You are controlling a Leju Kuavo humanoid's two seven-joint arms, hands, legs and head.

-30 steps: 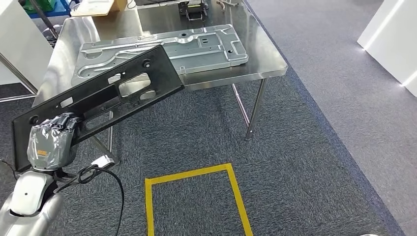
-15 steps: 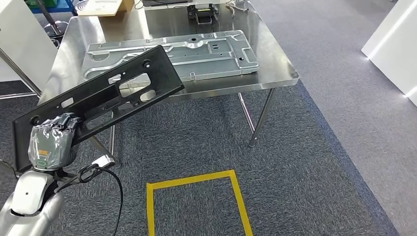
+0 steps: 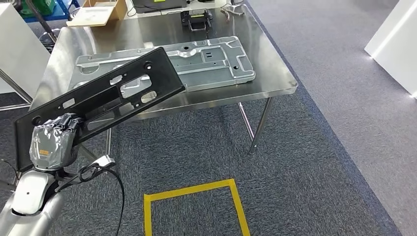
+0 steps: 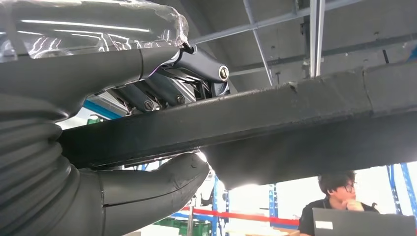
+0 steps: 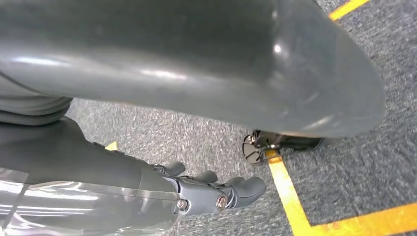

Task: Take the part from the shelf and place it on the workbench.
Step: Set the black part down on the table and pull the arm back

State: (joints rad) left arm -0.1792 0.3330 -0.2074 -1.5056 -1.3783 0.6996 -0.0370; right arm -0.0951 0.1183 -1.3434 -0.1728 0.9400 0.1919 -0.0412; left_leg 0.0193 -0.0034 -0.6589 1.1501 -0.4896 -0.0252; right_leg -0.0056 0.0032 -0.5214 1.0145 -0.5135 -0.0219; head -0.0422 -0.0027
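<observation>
Black part (image 3: 101,98), long flat plastic panel with cutouts, is gripped near its lower end by the left hand (image 3: 51,142). Part is tilted, far end raised over the near edge of the tabletop (image 3: 275,73), not resting on it. In the left wrist view the thumb (image 4: 147,184) presses under the part's edge (image 4: 275,123) and the darker fingers (image 4: 162,91) clamp from the other side. Silver stamped metal plate (image 3: 206,61) lies flat on the tabletop, partly overlapped by the part in the head view. Cardboard box (image 3: 98,12) and a small black fixture (image 3: 196,19) sit at the far side. Right hand (image 5: 216,191) hangs over grey carpet (image 5: 354,162) near a yellow tape line (image 5: 290,196), fingers loosely curled, holding nothing. Yellow tape rectangle (image 3: 192,189) on the floor in front of the robot. A person (image 4: 339,199) sits behind a laptop in the left wrist view.
</observation>
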